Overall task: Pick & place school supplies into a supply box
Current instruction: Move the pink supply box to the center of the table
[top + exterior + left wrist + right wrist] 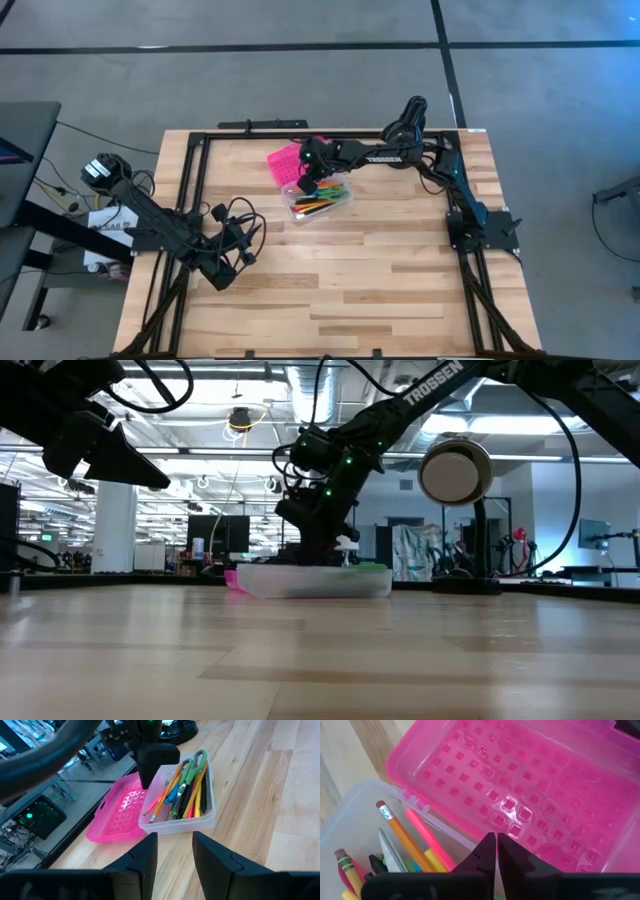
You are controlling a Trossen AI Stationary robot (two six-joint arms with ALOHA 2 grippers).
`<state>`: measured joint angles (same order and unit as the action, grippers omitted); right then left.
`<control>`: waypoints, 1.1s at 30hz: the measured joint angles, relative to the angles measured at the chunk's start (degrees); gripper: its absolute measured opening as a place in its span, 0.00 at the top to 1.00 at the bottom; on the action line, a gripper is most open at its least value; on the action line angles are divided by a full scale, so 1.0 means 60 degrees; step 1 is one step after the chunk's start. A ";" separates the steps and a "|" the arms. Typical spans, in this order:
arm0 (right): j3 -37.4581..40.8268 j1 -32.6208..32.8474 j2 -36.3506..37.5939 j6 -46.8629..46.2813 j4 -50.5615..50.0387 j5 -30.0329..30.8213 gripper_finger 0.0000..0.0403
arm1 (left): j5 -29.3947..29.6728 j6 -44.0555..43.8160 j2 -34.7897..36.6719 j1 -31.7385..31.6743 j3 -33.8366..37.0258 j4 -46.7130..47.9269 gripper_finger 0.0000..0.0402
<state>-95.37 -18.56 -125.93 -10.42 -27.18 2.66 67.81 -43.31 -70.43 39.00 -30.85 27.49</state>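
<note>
From above, the small rectangular supply box with its clear plastic base (318, 203) sits on the far middle of the pale wooden table (380, 290), its hot pink perforated lid (284, 163) laid open flat on the far-left side; the thin pens, pencils and markers (322, 203) lie inside the base, and no supplies show loose on the table. The right gripper (312, 183) reaches in from the far right and hangs over the hinge edge, while the left gripper (243, 257) waits over the near-left table, well apart from the box. From table height, the right gripper (322, 545) stands just above the low clear base (315, 580), whether touching it I cannot tell. The left wrist view shows the left gripper (175, 852) with fingers spread apart and empty, looking toward the box, where green-handled scissors (190, 767) lie on top of the orange, yellow and black sticks. The right wrist view shows the right gripper (496, 852) with its fingertips pressed together, holding nothing, above the pink lid (530, 785) near the hinge. The lid looks light, thin, a little flexible and glossy enough to slip; I judge its free far edge the best hold for swinging it shut, and the light box may slide if pushed.
</note>
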 joint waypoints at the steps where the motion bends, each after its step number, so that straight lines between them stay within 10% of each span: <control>1: 0.0000 0.0021 0.0000 0.0041 -0.0064 -0.0043 0.98 | 0.0000 0.0000 0.0002 0.0000 0.0000 0.0001 0.71; 33: -0.0025 0.1334 0.0047 0.1079 -0.1203 -0.0209 0.98 | -0.0013 0.0000 0.0002 0.0000 -0.0004 0.0004 0.71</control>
<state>-95.53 -10.56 -125.64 -3.95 -34.40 1.41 67.73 -43.31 -70.41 39.00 -30.87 27.51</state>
